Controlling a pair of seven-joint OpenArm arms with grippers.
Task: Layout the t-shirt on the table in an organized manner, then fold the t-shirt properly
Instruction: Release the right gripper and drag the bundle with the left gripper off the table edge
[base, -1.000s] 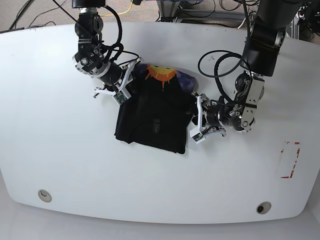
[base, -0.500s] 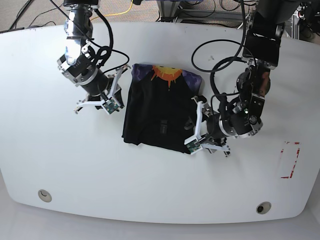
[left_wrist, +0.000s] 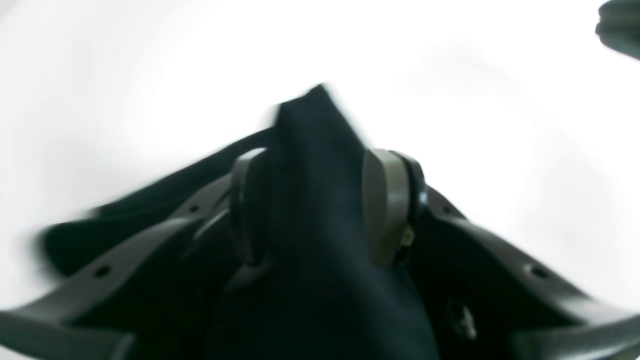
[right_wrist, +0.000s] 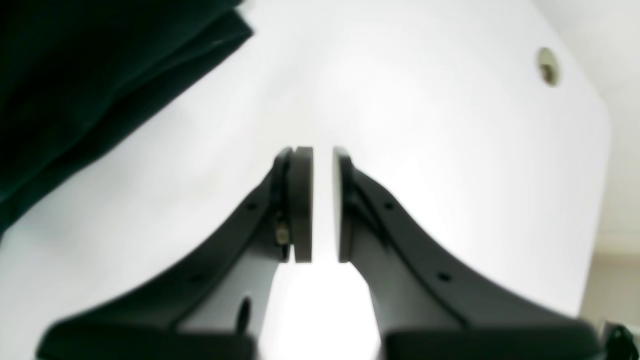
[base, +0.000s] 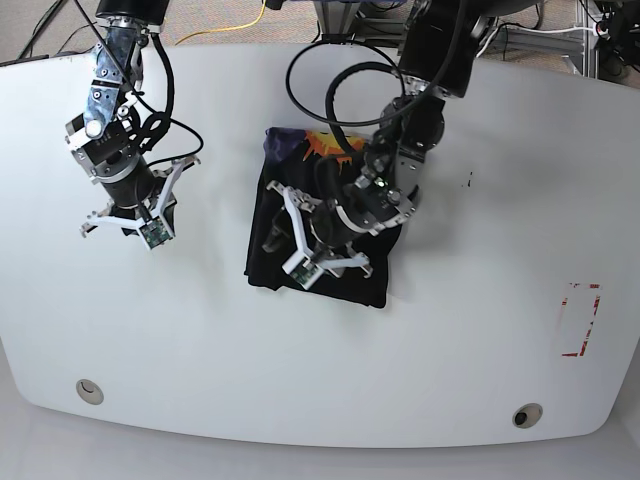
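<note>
The black t-shirt (base: 262, 245) lies in a rough rectangle mid-table, its yellow-orange print (base: 322, 146) at the far end. My left gripper (base: 280, 238) hovers over the shirt's left half. In the left wrist view it (left_wrist: 320, 155) is part open above the t-shirt (left_wrist: 320, 280), holding nothing. My right gripper (base: 127, 224) is raised over bare table left of the shirt. In the right wrist view it (right_wrist: 322, 155) holds nothing, its pads a sliver apart, and the t-shirt (right_wrist: 75, 75) shows at upper left.
The white table (base: 480, 330) has a round hole (base: 88, 390) near the front left and another hole (base: 526, 415) front right. Red tape marks (base: 580, 320) lie at the right. Black cables loop above the shirt from the left arm.
The left arm has swung from the shirt's right edge leftward across it, holding nothing. The right arm has drawn away to the left, off the shirt.
</note>
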